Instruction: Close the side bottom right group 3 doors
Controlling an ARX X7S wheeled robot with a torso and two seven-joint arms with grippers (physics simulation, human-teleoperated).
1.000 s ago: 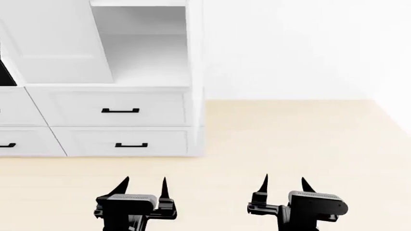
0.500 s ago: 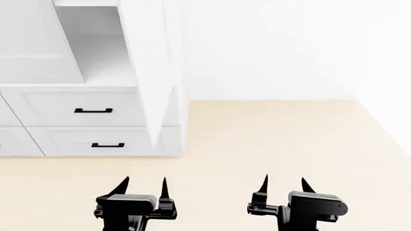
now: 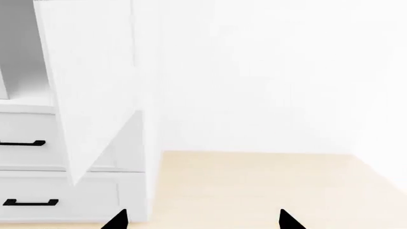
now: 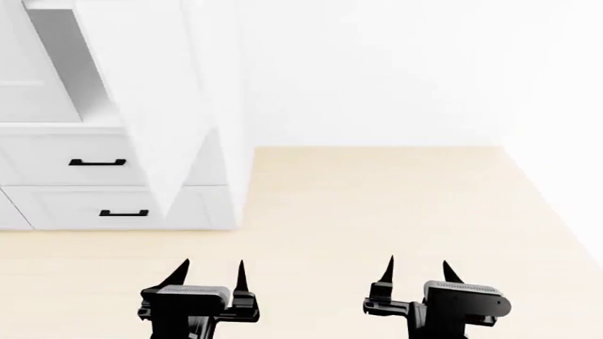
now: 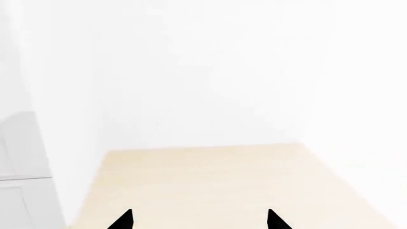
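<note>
A tall white cabinet door [image 4: 151, 92] stands swung open from the right side of the cabinet opening, its lower edge hanging in front of the drawers. The left wrist view shows the same door [image 3: 89, 81] as a broad panel seen at an angle. A second white panel [image 4: 33, 85] stands open at the left of the opening. No handle shows on either door. My left gripper [image 4: 211, 272] [image 3: 202, 222] and right gripper [image 4: 419, 272] [image 5: 200, 222] are both open and empty, low over the floor, well short of the cabinet.
Two white drawer fronts with black handles [image 4: 97, 162] [image 4: 123, 212] sit below the open compartment. Light wood floor [image 4: 377, 205] stretches to the right of the cabinet up to a white wall [image 4: 396, 70]. Another wall closes the far right.
The cabinet has slid left in the head view, and the open door's face now shows broader and farther left. Both grippers keep the same pose.
</note>
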